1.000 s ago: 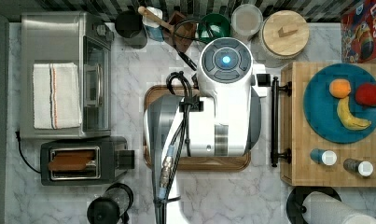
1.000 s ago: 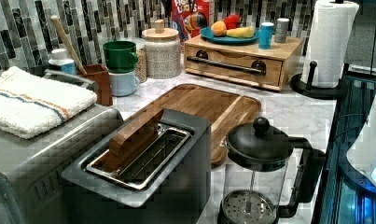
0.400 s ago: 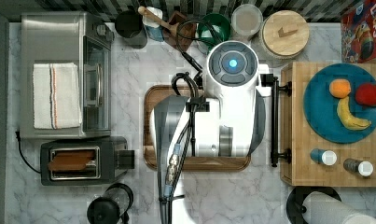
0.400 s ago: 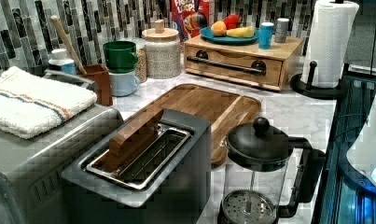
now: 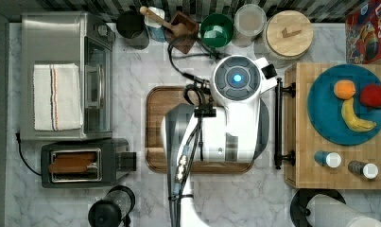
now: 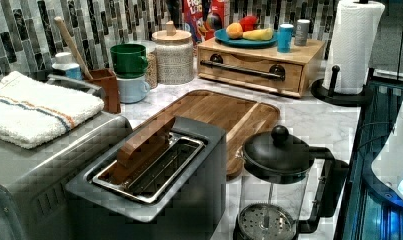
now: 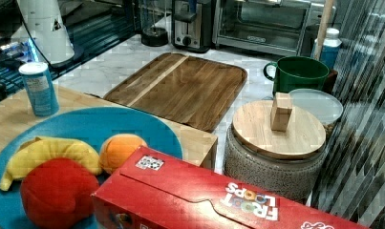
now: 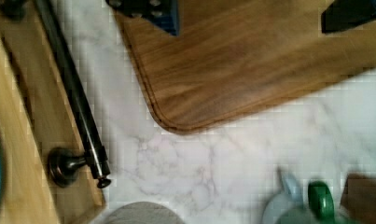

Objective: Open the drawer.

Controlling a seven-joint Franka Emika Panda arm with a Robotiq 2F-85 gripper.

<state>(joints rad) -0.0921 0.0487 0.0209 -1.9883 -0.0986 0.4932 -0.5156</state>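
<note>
Marble surface (image 5: 131,71), crowded. The drawer (image 6: 249,70) sits in a small bamboo-coloured box cabinet (image 5: 299,137) at the top view's right; its front looks flush with the cabinet in the left view, black bar handle (image 5: 278,124) running most of the length of the front on two round posts. On the cabinet top: blue plate (image 5: 323,120) with an orange, a banana and a red fruit, plus two small shakers (image 5: 329,159).

Arm (image 5: 230,118) hangs over the dark wooden tray (image 5: 156,127), which lies between the cabinet and the toaster oven (image 5: 60,75). The arm's round blue-lit joint is just beside the upper end of the handle in the top view. Pincer (image 8: 251,14): two dark fingertips (image 8: 153,14) show at the edge of the wrist view, well apart from each other, nothing between them, over the tray's corner. The handle's end and one post appear near them, with bare marble between; not touching, as far as this angle allows.

Along the tiled back wall: green mug (image 5: 216,29), lidded wooden-topped jar (image 5: 289,34), red cereal box (image 5: 368,30). Folded towel (image 5: 56,97) on the toaster oven. Toaster (image 5: 79,163) and French press (image 5: 110,215) at the top view's lower left; paper towel roll (image 5: 334,213) at its lower right.
</note>
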